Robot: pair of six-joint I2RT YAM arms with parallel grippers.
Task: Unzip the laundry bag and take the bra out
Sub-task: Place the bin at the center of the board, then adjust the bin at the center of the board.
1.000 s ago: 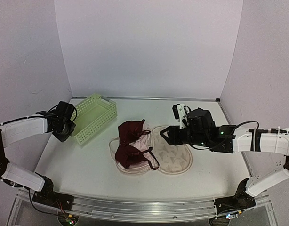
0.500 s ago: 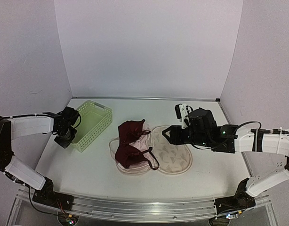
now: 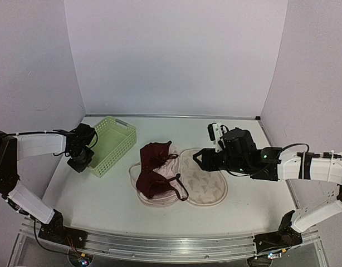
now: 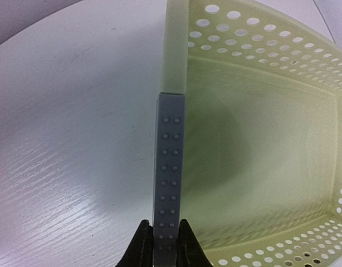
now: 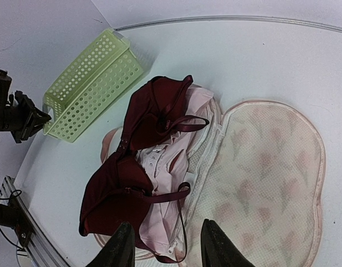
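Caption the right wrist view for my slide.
Open right hand hovers above the dark red bra lying on the unzipped laundry bag, green basket at left.

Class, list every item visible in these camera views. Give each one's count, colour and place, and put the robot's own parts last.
laundry bag: one, cream with reddish leaf sprigs, lying open mid-table
bra: one, dark red, on the bag's lobe nearer the basket
pale pink garment: one, under the bra
basket: one, light green, perforated, empty, left side of the table
table: one, white
left gripper: one, black, shut on the basket's wall
right gripper: one, black, open and empty, over the bag's other lobe
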